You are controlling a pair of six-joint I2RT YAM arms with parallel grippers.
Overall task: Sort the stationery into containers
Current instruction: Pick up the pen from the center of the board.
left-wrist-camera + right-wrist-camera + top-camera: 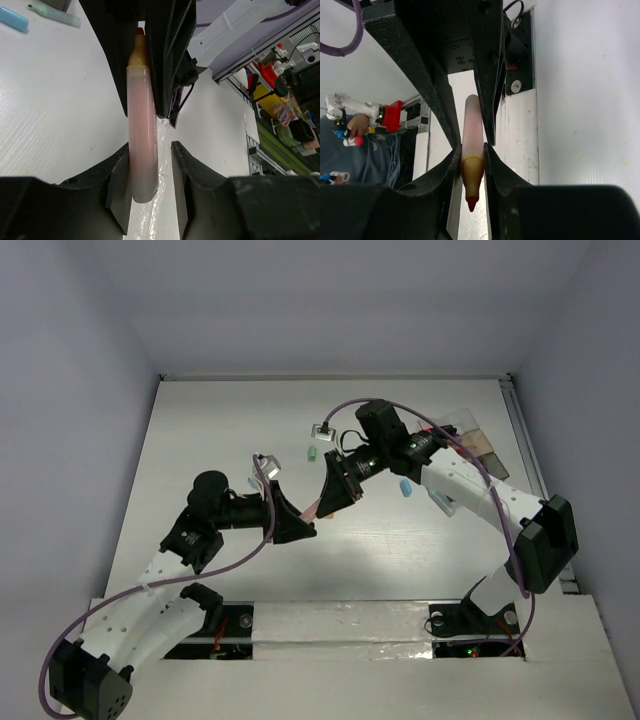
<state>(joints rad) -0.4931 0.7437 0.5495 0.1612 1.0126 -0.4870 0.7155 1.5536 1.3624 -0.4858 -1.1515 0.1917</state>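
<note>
Left gripper (151,150) jaws stood narrow around translucent pink marker with orange collar and red tip (142,150): one pad touching, the other apart.
Right gripper (472,149) pinched the collar, over white table (200,440). Pale green highlighter (55,14) and blue eraser (12,19) lay beyond; clear compartment box (478,438) sat far right.

ROBOTICS LAB, TEST CELL: white surface (200,470) boxed in by plain pale walls (330,300) on three sides. Left arm (160,615) and right arm (480,495) bolted at near edge. Purple cables (235,562) looped along both. Clear tape (330,650) over front seam, metal rail (527,440) down right side. Left gripper (150,150) and right gripper (471,150) of bare black plastic. Wrist views look past enclosure: benches crowded with coloured gear (280,97), person in blue clothing (370,155) holding small device.
</note>
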